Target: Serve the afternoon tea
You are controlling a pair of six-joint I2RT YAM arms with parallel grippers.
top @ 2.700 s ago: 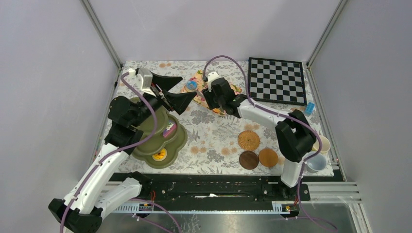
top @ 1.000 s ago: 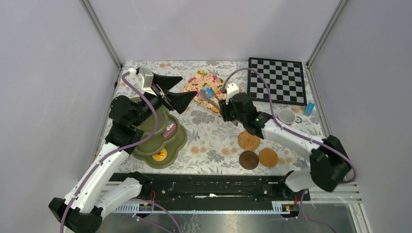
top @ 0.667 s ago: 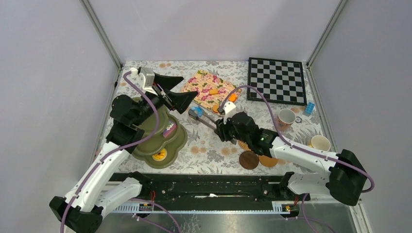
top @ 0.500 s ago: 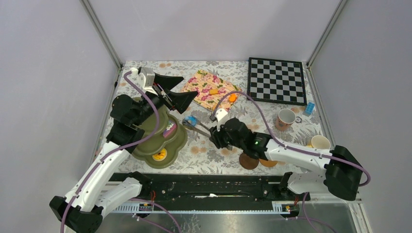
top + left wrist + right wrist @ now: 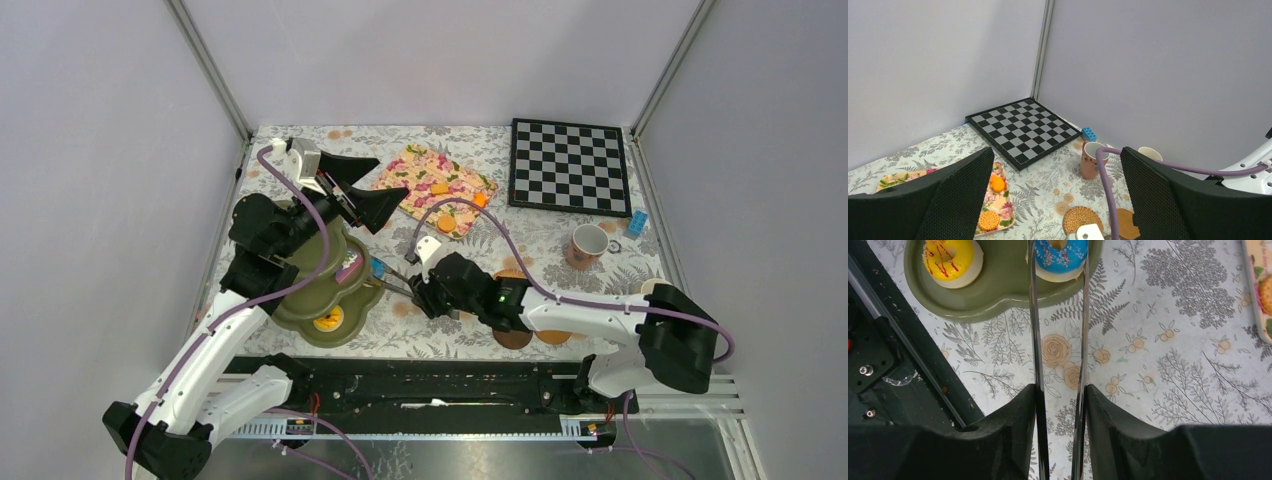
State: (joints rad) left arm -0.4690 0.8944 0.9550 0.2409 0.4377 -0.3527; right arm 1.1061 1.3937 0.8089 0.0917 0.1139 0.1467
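Note:
My right gripper [image 5: 421, 291] [image 5: 1060, 391] is shut on metal tongs [image 5: 1032, 325]. The tong tips pinch a blue sprinkled doughnut [image 5: 1060, 254] [image 5: 380, 268] over the rim of the lowest tier of the olive-green stand [image 5: 300, 312] [image 5: 998, 297]. A yellow doughnut [image 5: 952, 255] [image 5: 328, 322] lies on that tier. My left gripper [image 5: 352, 190] [image 5: 1055, 200] is open and empty above the stand. The brownish-pink mug [image 5: 587, 243] [image 5: 1092, 160] stands at the right. The yellow mug [image 5: 1149, 153] is to the right of it. Coasters [image 5: 513, 341] lie partly under my right arm. The pale blue mug is hidden.
A floral tray [image 5: 420, 165] at the back holds orange biscuits [image 5: 446, 224]. The chessboard [image 5: 570, 165] lies at the back right, with a blue brick [image 5: 637, 222] beside it. A woven coaster [image 5: 1080, 220] shows in the left wrist view. Walls enclose three sides.
My right arm has swung from the floral tray leftward and nearer, carrying the blue doughnut in the tongs to the stand's lowest tier. The left arm has barely moved.

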